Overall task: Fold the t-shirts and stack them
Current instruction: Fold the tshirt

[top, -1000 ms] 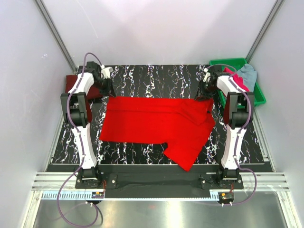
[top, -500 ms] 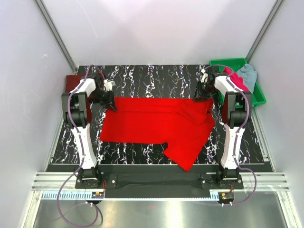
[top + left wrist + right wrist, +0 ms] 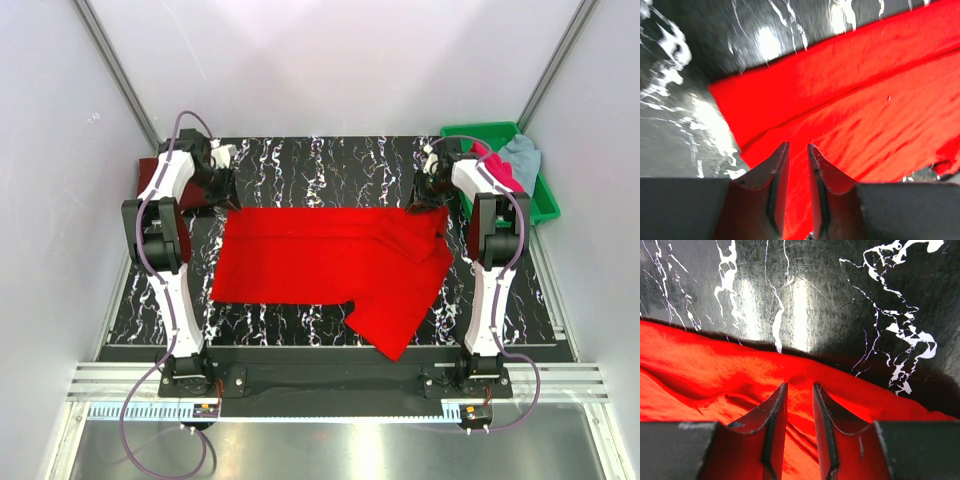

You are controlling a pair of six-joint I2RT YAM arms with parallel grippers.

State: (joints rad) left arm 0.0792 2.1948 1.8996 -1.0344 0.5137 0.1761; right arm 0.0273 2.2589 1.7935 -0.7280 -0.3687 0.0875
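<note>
Red t-shirt [image 3: 330,260] lies beneath left pincer [image 3: 798,145] and right pincer [image 3: 799,385]; cannot tell if clenched.

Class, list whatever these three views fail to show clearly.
- Top view: left arm covers most of the maroon t-shirt.
- Top view: right arm hides part of the shirts in the green tray.
- Wrist views: whether left gripper or right gripper pinches the red t-shirt; their fingers hide the contact.

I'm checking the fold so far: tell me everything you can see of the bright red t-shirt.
The bright red soft cloth t-shirt lies flat on the black marbled table, folded into a wide band, smooth with few creases, one flap jutting toward the near right. The left gripper and right gripper stand over its far corners; contact is unclear.
</note>
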